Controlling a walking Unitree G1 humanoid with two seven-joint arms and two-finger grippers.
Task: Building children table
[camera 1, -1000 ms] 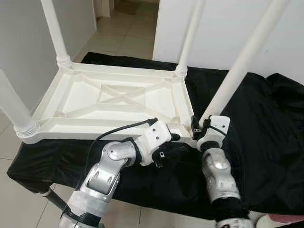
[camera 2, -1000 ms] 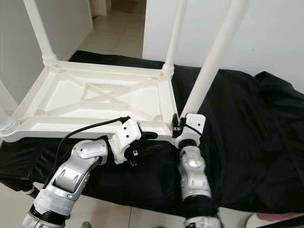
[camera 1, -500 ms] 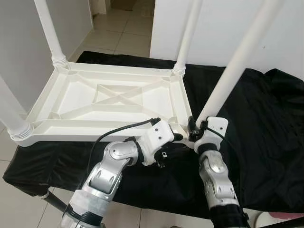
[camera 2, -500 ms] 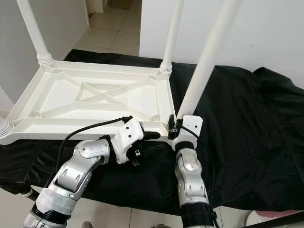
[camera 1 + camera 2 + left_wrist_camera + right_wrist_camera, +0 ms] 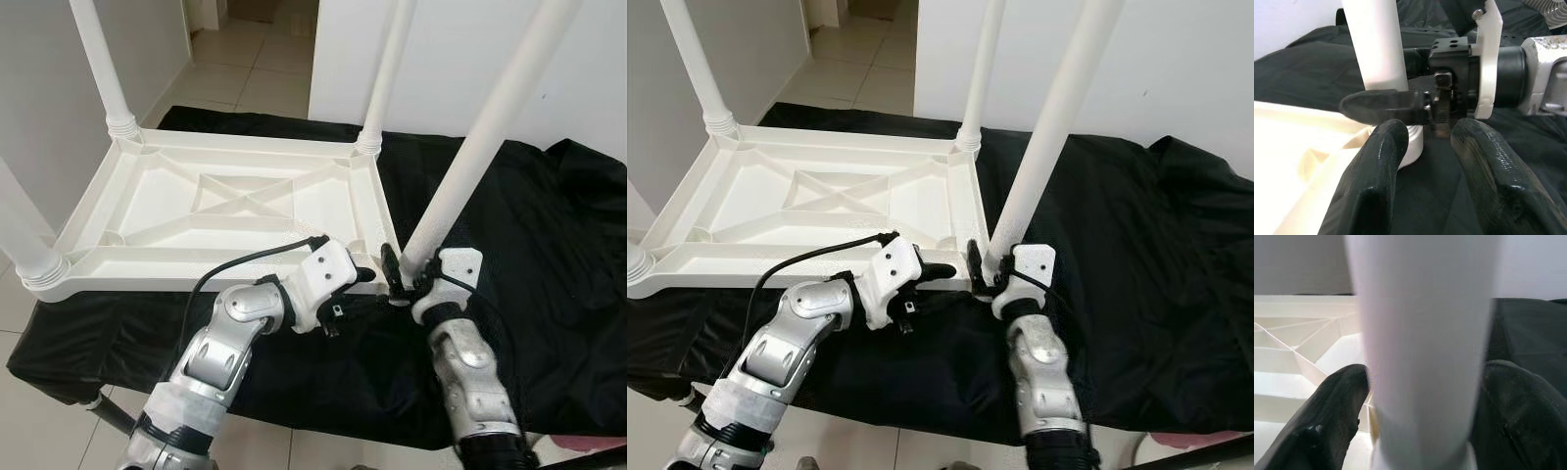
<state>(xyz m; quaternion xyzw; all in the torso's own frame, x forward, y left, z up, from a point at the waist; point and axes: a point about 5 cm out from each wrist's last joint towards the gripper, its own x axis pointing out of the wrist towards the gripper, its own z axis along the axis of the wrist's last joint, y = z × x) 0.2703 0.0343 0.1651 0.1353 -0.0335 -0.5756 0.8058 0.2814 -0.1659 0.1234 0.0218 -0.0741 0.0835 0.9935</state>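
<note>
Upside down on a black cloth (image 5: 549, 255), the white plastic table (image 5: 235, 201) shows its ribbed underside with crossed braces and a round socket at each corner; its four white legs stand upward. At the near right corner, the right gripper (image 5: 400, 277) is clamped on the base of the tilted table leg (image 5: 480, 147), one finger on either side. Just beside it, the left gripper (image 5: 364, 278) rests at the table's near edge, fingers (image 5: 1376, 176) apart, holding nothing.
</note>
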